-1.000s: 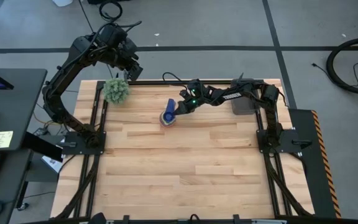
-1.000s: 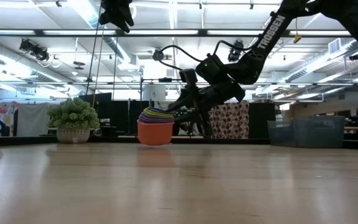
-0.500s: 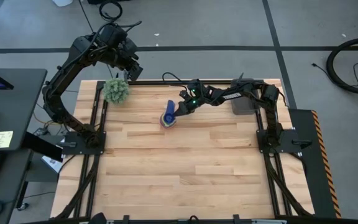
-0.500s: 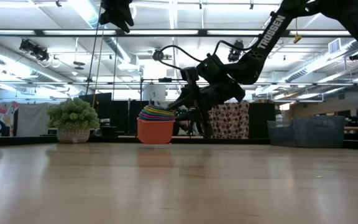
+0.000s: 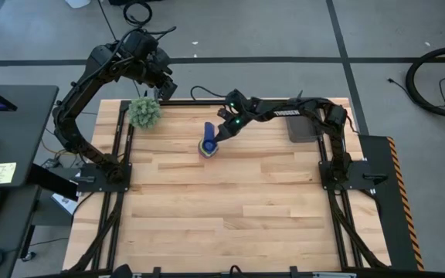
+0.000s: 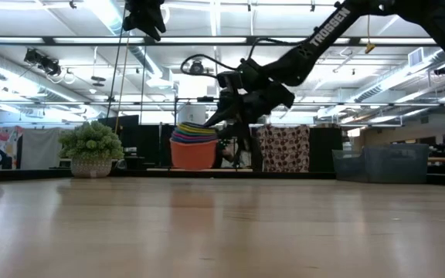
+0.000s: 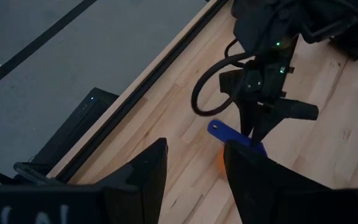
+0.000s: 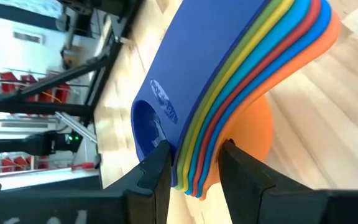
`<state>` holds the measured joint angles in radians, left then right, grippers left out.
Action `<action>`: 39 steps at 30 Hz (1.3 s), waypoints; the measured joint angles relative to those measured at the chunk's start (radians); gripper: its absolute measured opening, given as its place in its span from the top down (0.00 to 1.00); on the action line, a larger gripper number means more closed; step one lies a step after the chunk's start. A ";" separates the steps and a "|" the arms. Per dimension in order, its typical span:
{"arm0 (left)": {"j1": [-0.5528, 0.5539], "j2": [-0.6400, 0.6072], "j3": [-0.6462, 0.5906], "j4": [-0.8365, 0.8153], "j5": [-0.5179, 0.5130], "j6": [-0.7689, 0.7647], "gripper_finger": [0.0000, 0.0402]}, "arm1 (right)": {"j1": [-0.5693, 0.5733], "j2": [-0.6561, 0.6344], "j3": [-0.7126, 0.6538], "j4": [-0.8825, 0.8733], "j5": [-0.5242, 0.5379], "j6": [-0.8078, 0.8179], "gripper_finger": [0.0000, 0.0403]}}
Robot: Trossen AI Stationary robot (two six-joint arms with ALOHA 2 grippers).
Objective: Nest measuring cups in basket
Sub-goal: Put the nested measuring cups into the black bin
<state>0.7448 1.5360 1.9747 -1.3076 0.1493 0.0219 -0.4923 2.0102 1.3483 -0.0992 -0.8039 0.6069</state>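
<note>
The measuring cups are nested in one stack, dark blue on top and orange outermost, at the table's far middle. My right gripper reaches in from the right and is shut on the stacked handles. The basket, a dark grey bin, stands at the far right under the right arm and shows in the low view. My left gripper hangs high over the far left corner, open, with nothing between its fingers. My right gripper pinches the stacked handles between its two fingers, close to the bowls. One finger lies on the dark blue top face and one under the orange handle. The fingers come from the table's right, slanting down, across the handles. The stack hangs upright, just clear of the table.
A fuzzy green plant ball in a pale pot stands at the far left corner. Black arm frames run along both side edges. The near half of the wooden table is bare boards.
My right gripper has risen and rolled a little, staying shut on the handles. The stack of cups has come up off the table with it and stays upright over the same spot.
</note>
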 joint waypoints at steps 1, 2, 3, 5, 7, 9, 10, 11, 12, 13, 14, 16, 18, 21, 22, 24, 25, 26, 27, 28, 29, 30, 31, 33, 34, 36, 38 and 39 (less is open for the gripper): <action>0.000 0.000 0.000 0.000 0.000 0.000 0.60 | 0.000 0.000 0.014 -0.033 0.001 -0.014 0.70; 0.000 0.000 0.000 0.000 0.000 0.000 0.60 | -0.002 0.000 0.028 -0.064 0.001 -0.027 0.70; 0.000 0.000 0.000 0.000 0.000 0.000 0.60 | -0.004 0.000 0.041 -0.094 0.001 -0.040 0.70; 0.000 0.000 0.000 0.000 0.000 0.005 0.60 | -0.008 0.000 0.062 -0.143 -0.005 -0.060 0.70; 0.000 0.000 0.000 -0.004 0.000 0.019 0.60 | -0.014 0.000 0.082 -0.186 -0.010 -0.076 0.70; 0.000 0.000 0.000 -0.009 0.000 0.021 0.60 | -0.022 0.000 0.097 -0.236 -0.017 -0.093 0.70; 0.000 0.000 0.000 -0.010 0.000 0.022 0.60 | -0.026 0.000 0.103 -0.265 -0.025 -0.100 0.70; 0.000 0.000 0.000 -0.012 0.000 0.024 0.60 | -0.030 0.000 0.109 -0.292 -0.031 -0.113 0.70; -0.001 0.000 0.000 -0.016 0.000 0.024 0.60 | -0.036 0.000 0.118 -0.322 -0.034 -0.130 0.70; -0.002 0.000 0.000 -0.017 0.000 0.024 0.60 | -0.042 0.000 0.126 -0.351 -0.035 -0.147 0.70; -0.003 0.000 0.000 -0.017 0.000 0.024 0.60 | -0.048 0.000 0.135 -0.381 -0.036 -0.163 0.70; -0.003 0.000 0.000 -0.017 0.000 0.024 0.60 | -0.061 0.000 0.147 -0.435 -0.036 -0.194 0.70; -0.003 0.000 0.000 -0.018 0.000 0.024 0.60 | -0.075 0.000 0.153 -0.479 -0.036 -0.224 0.70; -0.003 0.000 0.000 -0.024 0.000 0.025 0.60 | -0.099 0.000 0.157 -0.527 -0.065 -0.262 0.70; -0.003 0.000 0.000 -0.025 0.000 0.025 0.60 | -0.107 0.000 0.157 -0.541 -0.072 -0.273 0.70; -0.003 0.000 0.000 -0.028 0.000 0.025 0.60 | -0.121 0.000 0.157 -0.570 -0.085 -0.294 0.70; -0.003 0.000 0.000 -0.028 0.000 0.026 0.60 | -0.126 0.000 0.157 -0.580 -0.086 -0.303 0.70; -0.003 0.000 0.000 -0.028 0.000 0.026 0.60 | -0.131 0.000 0.157 -0.592 -0.086 -0.314 0.70; -0.003 0.000 0.000 -0.028 0.000 0.026 0.60 | -0.135 0.000 0.157 -0.607 -0.087 -0.324 0.71; -0.002 0.000 0.000 -0.029 0.000 0.026 0.60 | -0.141 0.000 0.157 -0.624 -0.091 -0.334 0.71; -0.002 0.000 0.000 -0.029 0.000 0.026 0.60 | -0.147 0.000 0.157 -0.641 -0.101 -0.343 0.71; -0.002 0.000 0.000 -0.029 0.000 0.026 0.60 | -0.153 0.000 0.157 -0.654 -0.112 -0.346 0.71; -0.003 0.000 0.000 -0.028 0.000 0.027 0.60 | -0.158 0.000 0.157 -0.665 -0.122 -0.350 0.71; -0.003 0.000 0.000 -0.029 0.000 0.027 0.60 | -0.168 0.000 0.157 -0.688 -0.142 -0.369 0.71; -0.003 0.000 0.000 -0.028 0.000 0.027 0.60 | -0.173 0.000 0.157 -0.699 -0.151 -0.378 0.71; -0.002 0.000 0.000 -0.028 0.000 0.027 0.60 | -0.181 0.000 0.157 -0.712 -0.163 -0.385 0.71; -0.003 0.000 0.000 -0.029 0.000 0.027 0.60 | -0.187 0.000 0.158 -0.726 -0.161 -0.396 0.71; -0.003 0.000 0.000 -0.028 0.000 0.027 0.60 | -0.189 -0.001 0.157 -0.733 -0.157 -0.398 0.71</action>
<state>0.7422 1.5360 1.9747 -1.3357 0.1497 0.0486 -0.6810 2.0090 1.5057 -0.8319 -0.9605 0.2092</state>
